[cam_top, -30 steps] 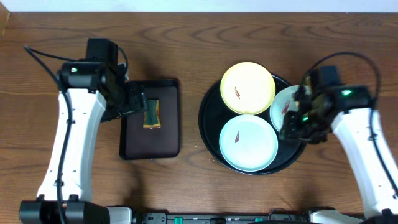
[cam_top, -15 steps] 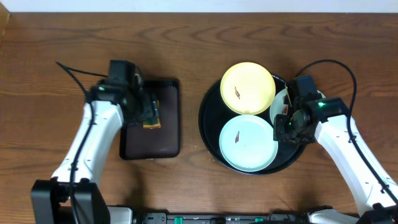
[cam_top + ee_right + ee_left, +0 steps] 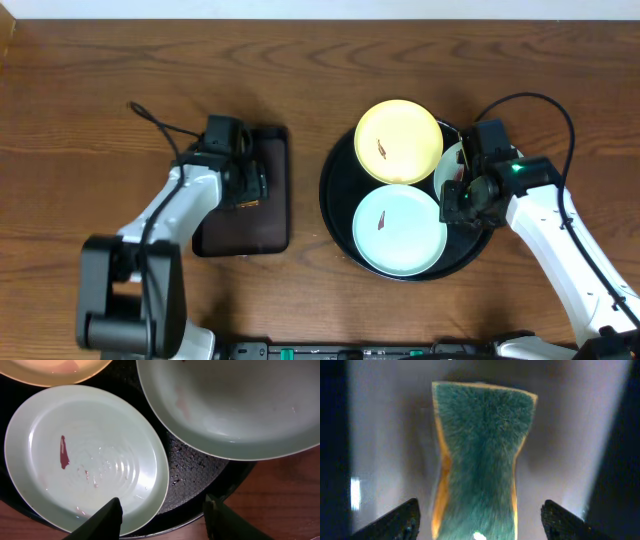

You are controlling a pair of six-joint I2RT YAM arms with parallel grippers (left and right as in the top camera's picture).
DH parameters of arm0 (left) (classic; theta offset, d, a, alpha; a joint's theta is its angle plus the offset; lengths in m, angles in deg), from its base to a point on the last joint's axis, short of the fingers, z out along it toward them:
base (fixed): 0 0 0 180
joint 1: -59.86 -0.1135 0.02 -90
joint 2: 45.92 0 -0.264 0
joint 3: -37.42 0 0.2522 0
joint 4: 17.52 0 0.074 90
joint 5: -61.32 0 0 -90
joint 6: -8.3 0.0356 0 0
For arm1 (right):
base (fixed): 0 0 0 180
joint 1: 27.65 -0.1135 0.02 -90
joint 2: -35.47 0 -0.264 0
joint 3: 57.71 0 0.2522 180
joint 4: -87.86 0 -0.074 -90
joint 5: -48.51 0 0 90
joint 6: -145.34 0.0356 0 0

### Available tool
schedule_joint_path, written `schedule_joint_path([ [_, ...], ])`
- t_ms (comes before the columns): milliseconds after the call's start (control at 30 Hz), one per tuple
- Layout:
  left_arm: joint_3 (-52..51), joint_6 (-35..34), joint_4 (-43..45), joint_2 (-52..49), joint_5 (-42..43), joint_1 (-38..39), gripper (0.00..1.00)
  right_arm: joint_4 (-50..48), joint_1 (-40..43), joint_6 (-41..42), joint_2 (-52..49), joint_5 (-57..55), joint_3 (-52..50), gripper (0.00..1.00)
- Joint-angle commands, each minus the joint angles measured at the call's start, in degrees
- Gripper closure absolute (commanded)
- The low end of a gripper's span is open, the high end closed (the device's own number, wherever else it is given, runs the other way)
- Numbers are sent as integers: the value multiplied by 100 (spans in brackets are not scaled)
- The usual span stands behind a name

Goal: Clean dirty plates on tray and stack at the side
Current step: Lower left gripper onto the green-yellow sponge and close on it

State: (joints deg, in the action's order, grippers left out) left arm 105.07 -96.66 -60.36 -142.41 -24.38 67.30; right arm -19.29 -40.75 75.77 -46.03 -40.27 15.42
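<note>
The round black tray [image 3: 335,190] holds three plates. The pale yellow plate [image 3: 398,140] is at the back, with a reddish smear. One mint plate [image 3: 400,230] is at the front. The other mint plate [image 3: 452,160] is at the right, mostly hidden under my right gripper [image 3: 465,195]. In the right wrist view this plate [image 3: 85,455] shows a red smear. My right gripper [image 3: 165,520] is open, with one finger over the front mint plate's edge and the other over the tray's rim [image 3: 200,470]. My left gripper [image 3: 480,522] is open around a green and yellow sponge [image 3: 480,450].
The sponge lies in a smaller rectangular dark tray [image 3: 245,225], left of the round tray. My left arm [image 3: 170,215] reaches in from the front left. My right arm [image 3: 560,240] and its cable are at the right. Bare wooden table [image 3: 120,90] surrounds both trays.
My left gripper has moved right from the small tray's left edge to directly over the sponge. My right gripper has shifted slightly over the right plate, then stayed still.
</note>
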Motion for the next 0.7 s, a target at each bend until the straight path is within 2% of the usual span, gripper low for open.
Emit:
schedule_joint_path([
  [0, -52, 7, 26, -282, -85, 37, 45, 33, -61, 74, 48, -101, -17, 47],
  [33, -52, 9, 7, -302, -85, 37, 57, 48, -61, 72, 48, -101, -17, 47],
  [67, -52, 9, -15, -306, -87, 37, 80, 52, -61, 70, 48, -101, -17, 47],
  [100, -52, 9, -22, -306, -87, 37, 92, 50, -61, 52, 48, -101, -17, 46],
  [167, -39, 11, -35, -304, -87, 37, 93, 37, -61, 52, 48, -105, -17, 46],
  [200, -26, 11, -42, -304, -87, 35, 89, 28, -61, 52, 48, -103, -17, 46],
  [233, -2, 13, -59, -304, -90, 35, 62, 28, -61, 52, 48, -103, -17, 46],
  [267, 31, 13, -59, -302, -92, 35, 30, 31, -61, 55, 48, -101, -17, 46],
  [300, 68, 13, -52, -302, -98, 35, 24, 33, -61, 55, 48, -101, -17, 46],
  [567, 149, 9, 468, -302, -393, 35, 28, 50, -61, 55, 48, -101, -17, 45],
  [633, 149, 9, 568, -302, -393, 35, 36, 48, -61, 55, 48, -101, -17, 45],
  [667, 149, 9, 605, -302, -391, 35, 50, 42, -61, 55, 48, -101, -17, 44],
])
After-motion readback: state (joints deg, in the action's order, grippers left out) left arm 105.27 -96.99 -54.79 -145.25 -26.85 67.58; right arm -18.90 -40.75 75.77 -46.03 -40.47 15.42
